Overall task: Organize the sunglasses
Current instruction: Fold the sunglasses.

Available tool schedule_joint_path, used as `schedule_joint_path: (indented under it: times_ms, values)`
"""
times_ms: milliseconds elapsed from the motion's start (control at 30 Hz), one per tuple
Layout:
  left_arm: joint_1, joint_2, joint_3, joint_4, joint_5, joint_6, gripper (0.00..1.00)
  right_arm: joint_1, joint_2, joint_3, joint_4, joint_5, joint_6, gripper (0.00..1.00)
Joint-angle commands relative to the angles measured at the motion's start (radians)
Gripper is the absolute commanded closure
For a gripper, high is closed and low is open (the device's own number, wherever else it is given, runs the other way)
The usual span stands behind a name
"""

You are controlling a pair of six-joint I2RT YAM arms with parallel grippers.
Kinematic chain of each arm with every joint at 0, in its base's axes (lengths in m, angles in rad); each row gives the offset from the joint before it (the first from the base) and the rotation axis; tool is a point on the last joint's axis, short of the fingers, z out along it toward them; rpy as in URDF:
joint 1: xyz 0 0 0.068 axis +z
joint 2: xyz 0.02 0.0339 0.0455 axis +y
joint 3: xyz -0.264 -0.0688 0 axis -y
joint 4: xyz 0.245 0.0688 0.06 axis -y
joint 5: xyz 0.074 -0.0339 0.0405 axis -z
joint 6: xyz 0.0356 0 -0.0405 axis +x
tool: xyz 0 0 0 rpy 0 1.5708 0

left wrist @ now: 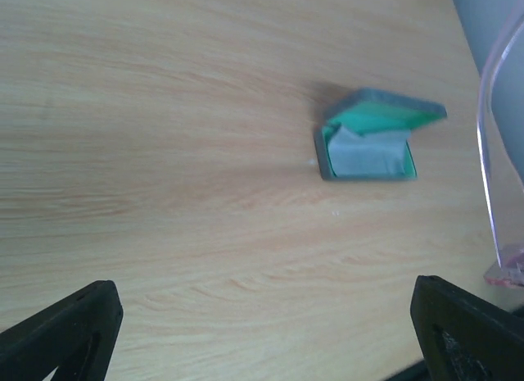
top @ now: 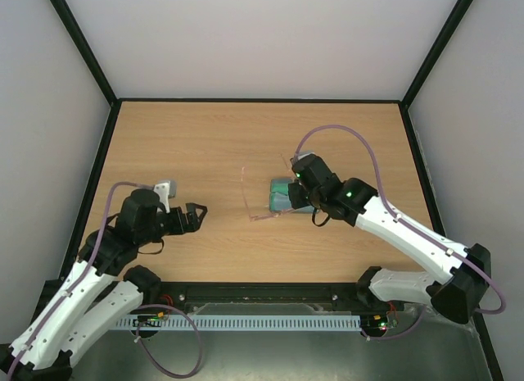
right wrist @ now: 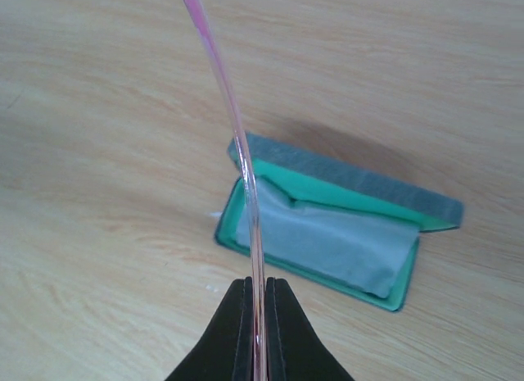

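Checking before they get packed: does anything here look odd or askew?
Yes. The right tool pinches the sunglasses by one thin temple arm only, so the rest juts out past the open case. A rumpled cloth already fills the case where they would probably go.

top view high above table; both wrist views low, tilted down, sharing open case.

Bare table lies open between the left gripper and the case; above the case, the right gripper and sunglasses block access.
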Motion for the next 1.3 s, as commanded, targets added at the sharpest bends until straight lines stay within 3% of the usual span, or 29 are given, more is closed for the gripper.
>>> schedule_joint_path:
  times_ms: [0,167,400,700,1267]
  values:
    - [-0.004,0.024,0.061,-0.021,-0.181,-0.100,0.00,0.027,0.012,0.058,-0.047,0.188,0.061,0.99]
    - [-0.058,0.155,0.034,0.098,-0.226,-0.151,0.00,0.052,0.018,0.046,-0.020,0.219,0.065,0.99]
    - [-0.227,0.384,0.099,0.211,-0.385,-0.189,0.00,0.127,0.047,0.057,-0.022,0.254,0.063,0.99]
    - [-0.279,0.576,0.201,0.293,-0.392,-0.162,0.01,0.235,0.090,0.051,-0.001,0.262,0.073,0.99]
    - [-0.485,0.671,0.246,0.352,-0.385,-0.193,0.01,0.259,0.069,0.078,0.047,0.321,0.037,0.99]
